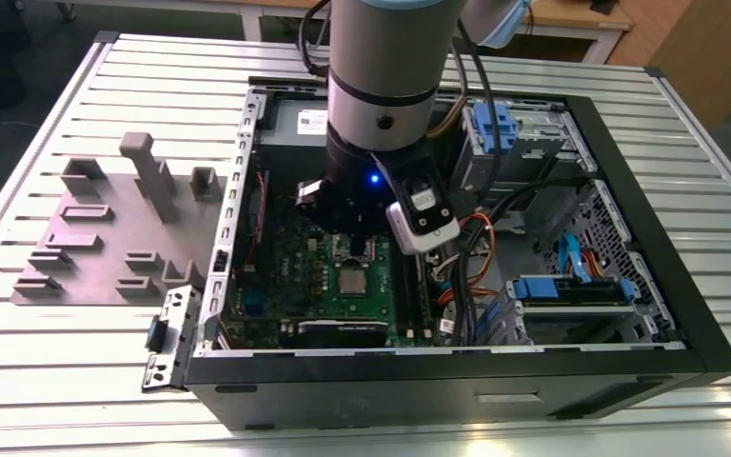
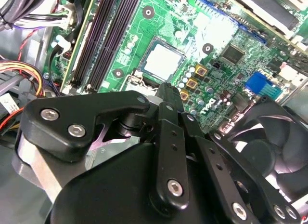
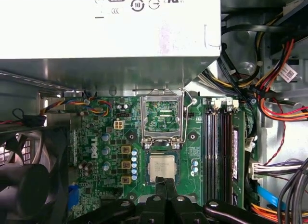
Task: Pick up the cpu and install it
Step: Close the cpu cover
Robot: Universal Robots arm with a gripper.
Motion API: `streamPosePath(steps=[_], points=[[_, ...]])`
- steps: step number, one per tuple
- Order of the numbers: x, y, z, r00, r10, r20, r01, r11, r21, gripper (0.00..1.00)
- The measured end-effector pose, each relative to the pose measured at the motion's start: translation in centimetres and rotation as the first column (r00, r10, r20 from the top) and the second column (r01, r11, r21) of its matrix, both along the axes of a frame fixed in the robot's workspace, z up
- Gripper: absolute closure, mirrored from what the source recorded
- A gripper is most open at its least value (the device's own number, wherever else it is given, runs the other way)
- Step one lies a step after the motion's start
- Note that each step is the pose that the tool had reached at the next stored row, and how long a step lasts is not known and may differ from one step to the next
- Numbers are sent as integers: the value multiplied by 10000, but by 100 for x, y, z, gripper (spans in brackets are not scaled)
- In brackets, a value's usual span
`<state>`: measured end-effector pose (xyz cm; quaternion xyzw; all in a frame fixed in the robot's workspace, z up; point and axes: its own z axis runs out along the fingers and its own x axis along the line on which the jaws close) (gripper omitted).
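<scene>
Silvery cpu (image 3: pixel 161 167) seated in the motherboard (image 3: pixel 110 137) socket, hinged frame (image 3: pixel 163 119) raised. My tool (image 3: pixel 166 182) hovers near its edge, fingers pressed together, empty.

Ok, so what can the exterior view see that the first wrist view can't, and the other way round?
Exterior view: the arm, the whole case, the slatted table, and a grey rack lying on the exterior view's left of the case.

First wrist view: the socket frame standing open, and how close the gripper is to the cpu.

Both: the green motherboard with the cpu lying flat on it, the gripper above it, and the orange and red cables.
</scene>
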<state>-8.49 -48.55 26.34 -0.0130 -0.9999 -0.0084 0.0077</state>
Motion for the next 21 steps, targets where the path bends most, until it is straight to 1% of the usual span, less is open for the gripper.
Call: streamPosePath(steps=[6,14,17,20,21], points=[[0,-1,8,10000,0,-1,0,10000,-8,89],[0,-14,8,10000,23,-1,-23,10000,-9,89],[0,-17,8,9996,274,-1,-274,9996,-8,89],[0,-19,6,9977,673,0,-673,9977,-7,89],[0,-21,6,9974,718,0,-718,9974,-7,89]])
